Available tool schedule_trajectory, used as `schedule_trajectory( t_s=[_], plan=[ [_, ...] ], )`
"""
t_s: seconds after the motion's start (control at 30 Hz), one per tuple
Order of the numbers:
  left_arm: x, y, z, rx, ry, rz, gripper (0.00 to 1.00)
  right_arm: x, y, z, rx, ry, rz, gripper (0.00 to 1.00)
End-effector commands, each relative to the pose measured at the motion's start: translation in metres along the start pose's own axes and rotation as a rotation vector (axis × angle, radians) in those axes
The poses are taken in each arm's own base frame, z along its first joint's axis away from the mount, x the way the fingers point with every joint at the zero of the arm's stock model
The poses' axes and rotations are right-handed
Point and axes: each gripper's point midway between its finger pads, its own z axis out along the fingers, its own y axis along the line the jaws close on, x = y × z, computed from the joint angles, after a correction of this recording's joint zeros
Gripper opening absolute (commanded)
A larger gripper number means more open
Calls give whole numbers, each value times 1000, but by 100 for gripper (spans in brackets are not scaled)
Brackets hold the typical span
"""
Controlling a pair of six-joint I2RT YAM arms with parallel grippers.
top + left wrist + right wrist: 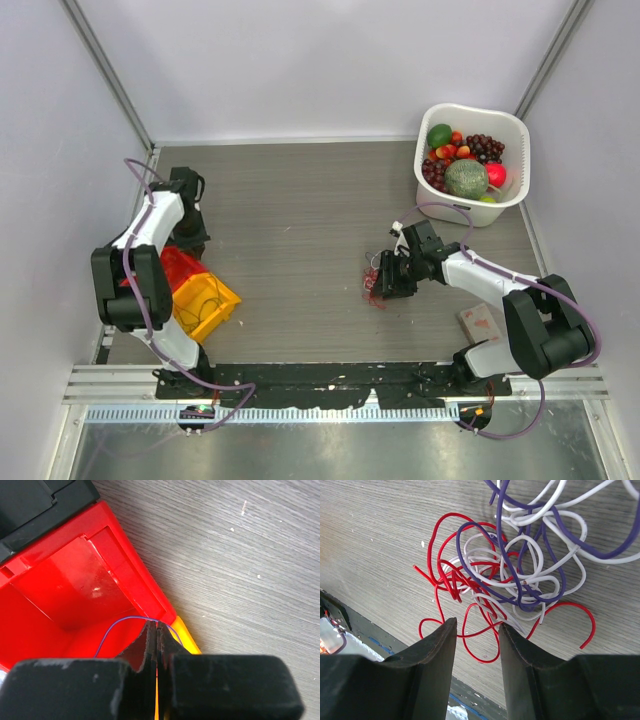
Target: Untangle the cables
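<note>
Spreading across most of the top view is the grey wooden table [300,220]. On it a white basket [480,215] of fruit stands at the far right, and a red bin [180,265] with a yellow bin [210,300] just beside it stands at the left. The left gripper [157,625] hangs over the edge of the red bin with its jaws pressed fully together. A thin purple wire [125,619] arches out from their tips, so it seems to be pinched there. The right gripper [477,625] is low over the table near the middle right. Its jaws are partly apart and nothing is between them except air and one red loop [482,659] that lies flat on the wood. The cables [510,575] lie just in front of these fingers as one loose knot of red, white and purple wire, so I judge that most of the task remains. The step in hand looks like choosing the next wire to pull out. After that, I think the right gripper should take a strand at the outside of the knot, such as this free red loop, and close on that one alone. The pull should be slow and away from the knot, because the red wire crosses the white and purple ones many times. A quick pull could tighten them or drag the whole bundle along.
</note>
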Motion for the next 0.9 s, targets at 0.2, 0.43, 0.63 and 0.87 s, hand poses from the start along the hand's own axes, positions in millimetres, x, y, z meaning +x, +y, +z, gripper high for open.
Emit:
schedule_trajectory(
  t_s=[0.2, 0.43, 0.63, 0.87],
  plan=[
    [-1, 19, -32, -34, -50, -82, 59, -10, 8, -3, -32, -33, -14, 45],
    [26, 41, -33, 65, -18, -234, 100, -13, 13, -8, -46, -51, -25, 45],
    [43, 39, -24, 256, 54, -376, 100, -13, 15, -10, -58, -54, -34, 45],
    [52, 24, -18, 339, 120, -396, 88, -11, 15, -9, -64, -56, -33, 45]
  ],
)
